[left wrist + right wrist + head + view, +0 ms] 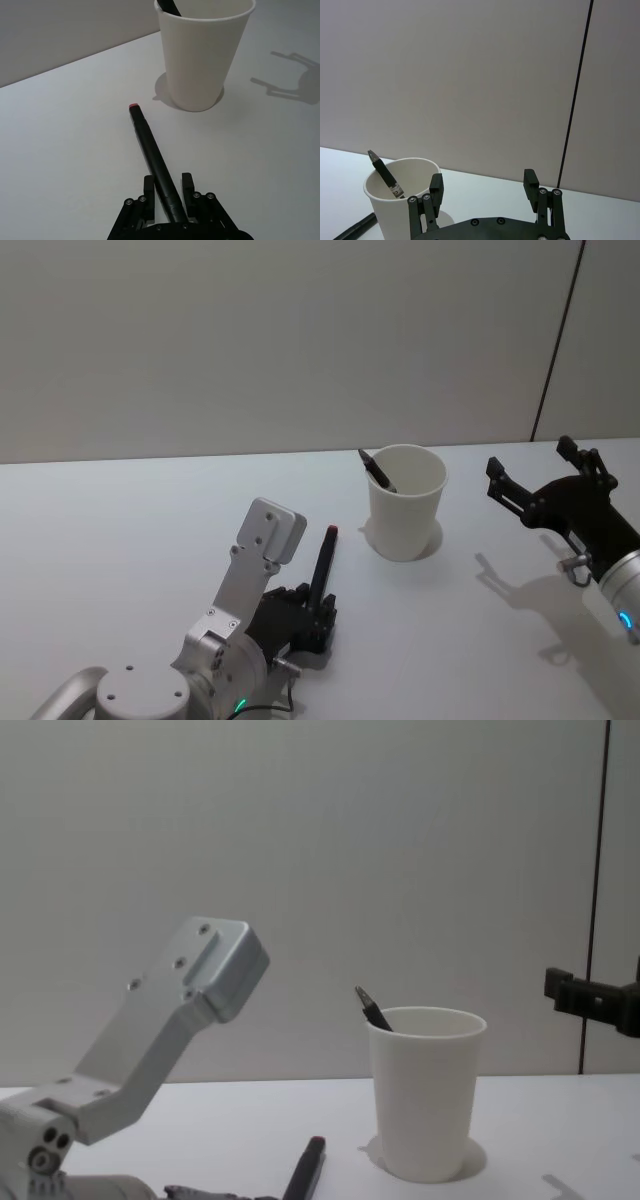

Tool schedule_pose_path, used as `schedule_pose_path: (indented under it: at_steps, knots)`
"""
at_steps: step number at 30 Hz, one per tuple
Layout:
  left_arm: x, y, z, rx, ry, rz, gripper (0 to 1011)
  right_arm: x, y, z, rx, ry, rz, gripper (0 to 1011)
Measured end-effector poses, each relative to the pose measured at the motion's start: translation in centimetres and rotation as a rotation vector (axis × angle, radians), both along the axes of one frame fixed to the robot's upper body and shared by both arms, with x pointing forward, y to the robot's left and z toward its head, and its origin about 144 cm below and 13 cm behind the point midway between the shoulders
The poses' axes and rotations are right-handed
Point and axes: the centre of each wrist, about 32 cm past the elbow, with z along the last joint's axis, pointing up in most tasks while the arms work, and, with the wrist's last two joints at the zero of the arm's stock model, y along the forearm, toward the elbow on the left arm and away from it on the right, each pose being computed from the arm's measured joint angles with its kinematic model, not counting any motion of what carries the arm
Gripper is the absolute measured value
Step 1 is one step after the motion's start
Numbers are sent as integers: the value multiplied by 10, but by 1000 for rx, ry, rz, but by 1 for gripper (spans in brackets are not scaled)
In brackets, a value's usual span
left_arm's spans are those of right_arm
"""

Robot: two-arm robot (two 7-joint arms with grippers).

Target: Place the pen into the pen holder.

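Closing on slim black pen (pixel 150 150) — left tool (pixel 167 182)

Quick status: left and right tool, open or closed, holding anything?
Left tool: partly open, closing on the black pen, not yet holding it.
Right tool: open, holding nothing.

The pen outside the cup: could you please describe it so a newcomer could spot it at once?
On the table, left of the white paper cup, the left gripper is closing on a black pen. Its red end sets it apart from the second pen inside the cup.
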Motion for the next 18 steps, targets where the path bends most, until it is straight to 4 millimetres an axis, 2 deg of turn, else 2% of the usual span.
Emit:
schedule_pose_path:
  at_steps: [6,18]
  knots:
    - [0,1,0,-4,-3,-11,187,0,0,0,0,0,0,1002]
    - [-1,1,1,-9,-10,-20,185,0,0,0,0,0,0,1001]
